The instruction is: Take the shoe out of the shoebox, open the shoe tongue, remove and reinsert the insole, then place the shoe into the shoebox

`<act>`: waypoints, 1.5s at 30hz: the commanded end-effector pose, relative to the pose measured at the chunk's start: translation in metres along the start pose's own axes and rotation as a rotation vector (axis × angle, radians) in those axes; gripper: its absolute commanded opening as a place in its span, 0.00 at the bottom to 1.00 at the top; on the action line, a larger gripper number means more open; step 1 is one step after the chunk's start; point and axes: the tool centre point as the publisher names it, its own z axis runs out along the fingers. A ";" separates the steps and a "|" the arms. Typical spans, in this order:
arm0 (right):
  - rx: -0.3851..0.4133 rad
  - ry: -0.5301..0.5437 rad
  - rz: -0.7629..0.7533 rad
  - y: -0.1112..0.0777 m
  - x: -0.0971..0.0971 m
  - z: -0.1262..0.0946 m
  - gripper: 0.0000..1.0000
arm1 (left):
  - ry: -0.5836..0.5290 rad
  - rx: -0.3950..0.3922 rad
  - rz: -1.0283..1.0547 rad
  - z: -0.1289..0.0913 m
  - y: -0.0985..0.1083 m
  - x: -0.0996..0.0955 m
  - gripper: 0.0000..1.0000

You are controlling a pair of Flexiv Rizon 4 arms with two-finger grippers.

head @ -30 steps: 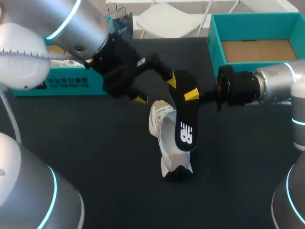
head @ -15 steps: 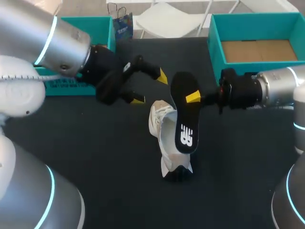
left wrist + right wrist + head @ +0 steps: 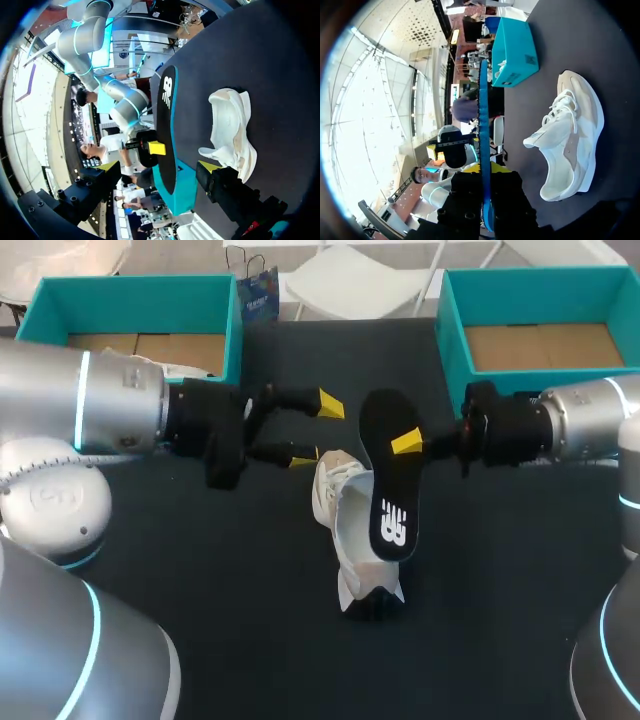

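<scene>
Insole out of the shoe, pinched by the right gripper, with the left gripper open beside it.

The white shoe point(image 3: 345, 530) rests on the dark table point(image 3: 200, 590), outside both boxes. The black insole point(image 3: 388, 485) hangs over the shoe's right side. The head view does not show whether its near end touches the shoe. Its far end is clamped between the fingers of the right gripper point(image 3: 408, 443), one yellow tip flat on its top face. Just left of the shoe's far end, the left gripper point(image 3: 317, 430) has its fingers wide apart and holds nothing; the insole lies ahead of them, untouched. Farther from the shoe, one teal box point(image 3: 130, 290) stands to its far left and another teal box point(image 3: 450, 330) to its far right.
</scene>
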 end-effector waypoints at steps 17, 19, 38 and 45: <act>-0.007 0.012 0.003 -0.009 0.000 0.012 0.00 | -0.182 -0.020 -0.012 0.015 0.007 0.014 1.00; -0.006 0.015 0.003 -0.010 0.001 0.014 0.00 | -0.188 -0.013 -0.011 0.020 0.010 0.014 1.00; 0.000 0.036 -0.017 -0.013 0.006 0.031 0.00 | -0.248 0.010 -0.005 0.069 0.025 0.019 0.80; -0.006 0.035 -0.015 -0.009 0.005 0.029 0.00 | -0.248 0.006 -0.017 0.074 0.021 0.021 0.49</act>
